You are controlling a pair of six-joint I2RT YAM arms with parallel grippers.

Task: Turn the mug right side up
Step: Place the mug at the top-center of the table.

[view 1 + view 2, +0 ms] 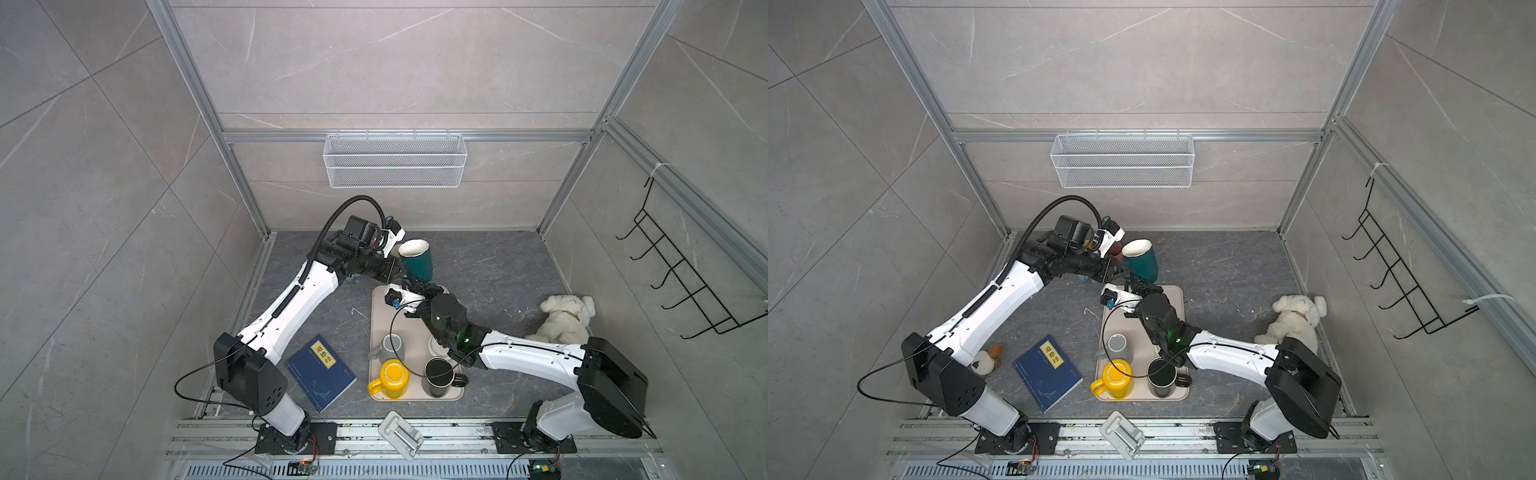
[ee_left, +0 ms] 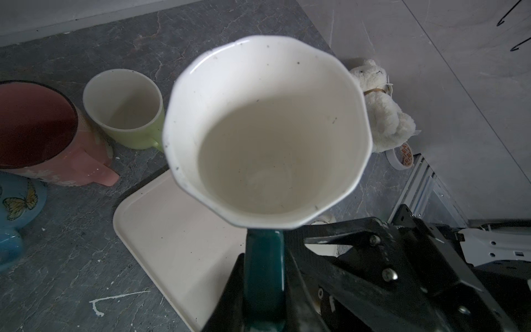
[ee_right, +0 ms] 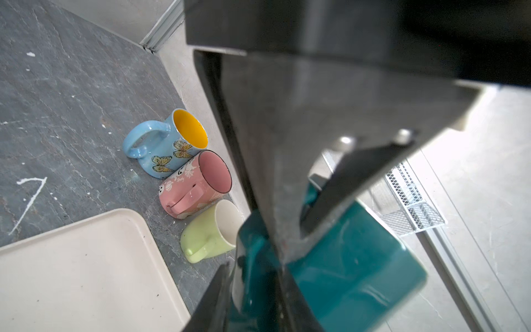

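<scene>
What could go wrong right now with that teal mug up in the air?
The left hand grips the teal mug only by its handle, tilted in mid-air; it may swing or slip.
The right hand is close around its base; pulling away could knock it.
Nearby, three mugs sit in a row and could get bumped.

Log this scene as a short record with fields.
held: teal mug, in the air, mouth up, tilted
left pincer: shut on the teal mug's handle
right pincer: at the mug's lower body; grip unclear
tray: grey mug, yellow mug, black mug stand on it
off tray: blue mug, pink mug, green mug, grouped together
</scene>
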